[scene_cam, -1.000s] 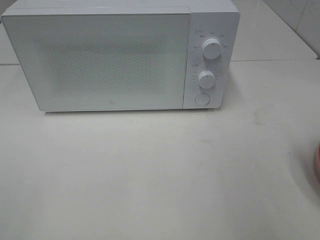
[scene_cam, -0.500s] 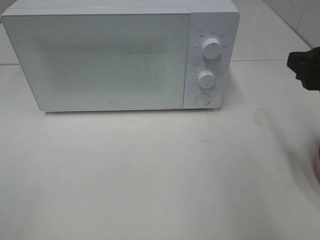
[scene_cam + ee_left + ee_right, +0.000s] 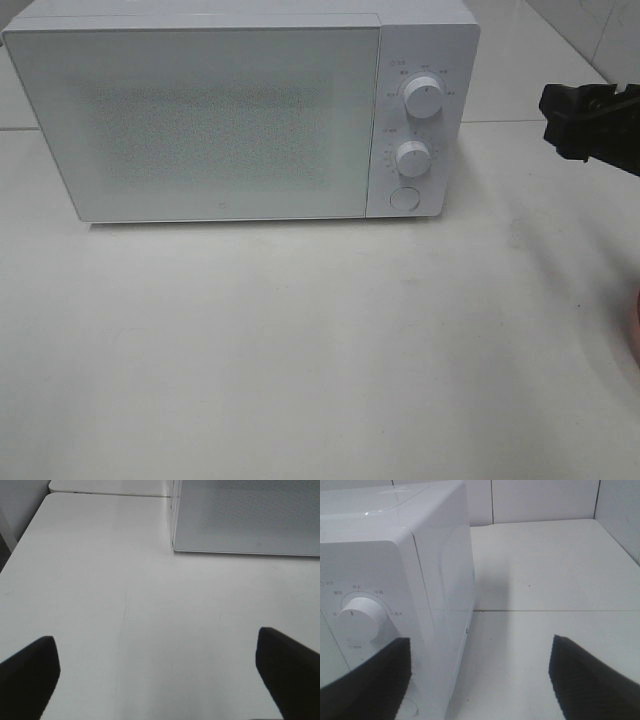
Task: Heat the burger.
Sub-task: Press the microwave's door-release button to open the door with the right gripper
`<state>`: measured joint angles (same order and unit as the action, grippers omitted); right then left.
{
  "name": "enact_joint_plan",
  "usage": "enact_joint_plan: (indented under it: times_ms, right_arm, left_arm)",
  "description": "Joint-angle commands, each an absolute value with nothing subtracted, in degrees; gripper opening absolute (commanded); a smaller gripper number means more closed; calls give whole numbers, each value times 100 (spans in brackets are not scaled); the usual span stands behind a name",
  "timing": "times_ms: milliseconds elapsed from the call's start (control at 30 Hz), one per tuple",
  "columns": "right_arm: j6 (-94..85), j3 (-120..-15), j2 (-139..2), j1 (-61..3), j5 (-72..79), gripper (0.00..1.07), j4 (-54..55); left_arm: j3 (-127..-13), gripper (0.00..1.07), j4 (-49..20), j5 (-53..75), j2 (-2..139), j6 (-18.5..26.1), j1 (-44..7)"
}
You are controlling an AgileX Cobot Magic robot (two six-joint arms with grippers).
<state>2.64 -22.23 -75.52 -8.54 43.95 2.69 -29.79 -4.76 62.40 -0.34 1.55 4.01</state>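
Note:
The burger is out of view in every frame. The white microwave [image 3: 220,120] stands at the back of the table with its door shut. My right gripper [image 3: 562,122] hangs open and empty in the air to the right of the microwave, level with its upper knob [image 3: 424,98]. In the right wrist view the right gripper [image 3: 480,680] straddles the microwave's right front corner [image 3: 435,605], with nothing between its dark fingers [image 3: 590,680]. My left gripper [image 3: 159,675] is open over bare table, in front of the microwave's left corner [image 3: 174,545].
The control panel carries a lower knob [image 3: 412,158] and a round button [image 3: 403,198]. A sliver of a pink plate [image 3: 636,328] shows at the right edge. The white table [image 3: 300,350] stretches in front of the microwave. A tiled wall stands behind.
My right gripper has come into the exterior view from the right edge and moved left toward the microwave's control side. The microwave has not moved.

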Motion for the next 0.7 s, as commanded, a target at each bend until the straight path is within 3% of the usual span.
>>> enact_joint_plan:
  times_ms: [33, 233, 700]
  right_arm:
    - [-516, -2051, -7804, -1238, 5099, 75, 1037]
    - [-1100, -1896, -8411, -2068, 5993, 75, 2286]
    - [-1100, -1896, -9597, -3191, 7437, 75, 2922]
  left_arm:
    - [-2956, 100, -516, 6148, -166, 155, 395]
    - [-2956, 100, -516, 6148, -166, 155, 395]
    - [-2956, 100, -516, 6148, -166, 155, 395]
